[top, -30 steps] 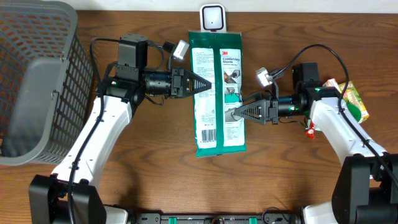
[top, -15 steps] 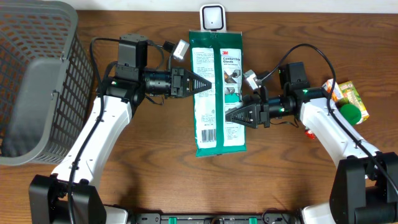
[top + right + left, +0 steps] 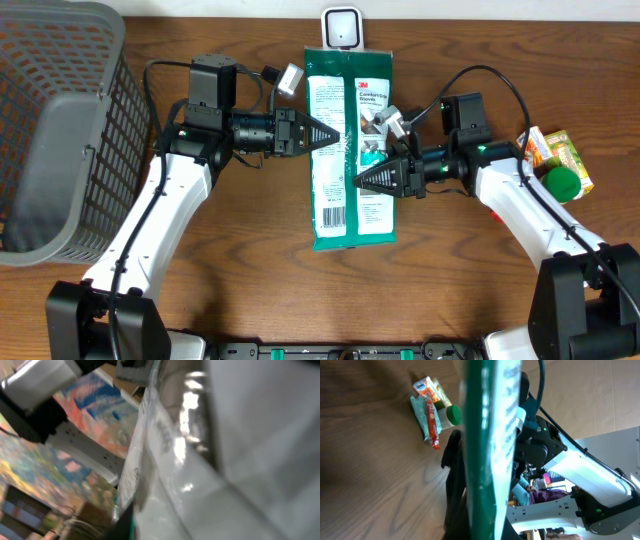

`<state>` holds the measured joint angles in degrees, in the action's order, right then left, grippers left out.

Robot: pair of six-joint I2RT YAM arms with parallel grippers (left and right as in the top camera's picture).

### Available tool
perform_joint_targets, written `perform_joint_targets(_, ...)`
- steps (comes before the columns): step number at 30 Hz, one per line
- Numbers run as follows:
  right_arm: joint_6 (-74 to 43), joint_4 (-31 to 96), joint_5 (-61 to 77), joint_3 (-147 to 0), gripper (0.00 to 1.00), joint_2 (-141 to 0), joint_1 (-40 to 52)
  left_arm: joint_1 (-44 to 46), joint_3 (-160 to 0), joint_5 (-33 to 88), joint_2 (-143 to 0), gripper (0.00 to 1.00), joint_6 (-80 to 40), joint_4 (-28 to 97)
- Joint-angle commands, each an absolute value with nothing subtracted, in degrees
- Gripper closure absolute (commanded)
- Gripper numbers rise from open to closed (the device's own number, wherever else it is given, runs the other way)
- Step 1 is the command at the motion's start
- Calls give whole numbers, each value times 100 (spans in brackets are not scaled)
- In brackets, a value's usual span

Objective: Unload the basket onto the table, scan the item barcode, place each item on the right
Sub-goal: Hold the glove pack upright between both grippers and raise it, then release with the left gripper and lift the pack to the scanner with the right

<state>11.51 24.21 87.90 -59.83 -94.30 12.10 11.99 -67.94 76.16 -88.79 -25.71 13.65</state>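
A green and white glove package (image 3: 340, 150) hangs flat above the table, its barcode (image 3: 334, 214) facing up near the lower left corner. My left gripper (image 3: 335, 134) is shut on the package's left edge; in the left wrist view the package (image 3: 485, 435) stands edge-on between the jaws (image 3: 485, 530). My right gripper (image 3: 360, 180) reaches over the right edge, closing on the package. The right wrist view is filled by the blurred clear front of the package (image 3: 200, 475), with one dark finger (image 3: 125, 525) against it. A white scanner (image 3: 341, 28) stands just beyond the package's top edge.
A grey wire basket (image 3: 60, 120) fills the left side of the table. A small heap of groceries, with a juice carton and a green-capped bottle (image 3: 560, 165), lies by the right arm and also shows in the left wrist view (image 3: 432, 410).
My right gripper slid left, further in over the package's right side, and its jaws have been closing. The left arm and the package stayed put.
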Motion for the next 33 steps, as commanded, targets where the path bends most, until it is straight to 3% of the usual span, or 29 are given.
perform_joint_targets(1, 985, 2405, 8936, -5994, 93, -9417, 1264, 1186, -6761, 7411, -8873, 93, -2558, 1356)
perform_joint_targets(4, 989, 2392, 8936, -5994, 99, -9417, 1264, 1186, -6761, 6967, -8873, 90, -2554, 1358)
perform_joint_targets(5, 989, 2368, 8934, -5994, 99, -9419, 1262, 1186, -6761, 6781, -8873, 83, -2534, 1358)
perform_joint_targets(8, 808, 2355, 8409, -5994, 99, -9417, 1260, 1142, -6761, 6158, -8873, 44, -2534, 1356)
perform_joint_targets(10, 403, 2359, 7717, -5994, 99, -9417, 1260, 1039, -6761, 5830, -8873, 36, -2510, 1358)
perform_joint_targets(16, 62, 2453, 6475, -6110, 99, -9258, 1260, 419, -6761, 5647, -8873, 34, -2036, 1608)
perform_joint_targets(20, 69, 3242, 5509, -6573, 99, -9024, 1295, 19, -6761, 5439, -8873, 27, -1758, 2126)
perform_joint_targets(22, 244, 4272, 4550, -7236, 99, -8952, 1358, -119, -6761, 4829, -8862, 27, -1743, 2464)
perform_joint_targets(26, 598, 5802, 2873, -8580, 99, -8960, 1660, -158, -6766, 3846, -8803, 36, -1584, 2849)
perform_joint_targets(33, 1431, 6906, 814, -10674, 99, -9188, 2657, -154, -7371, 1319, -8731, 37, -1590, 4246)
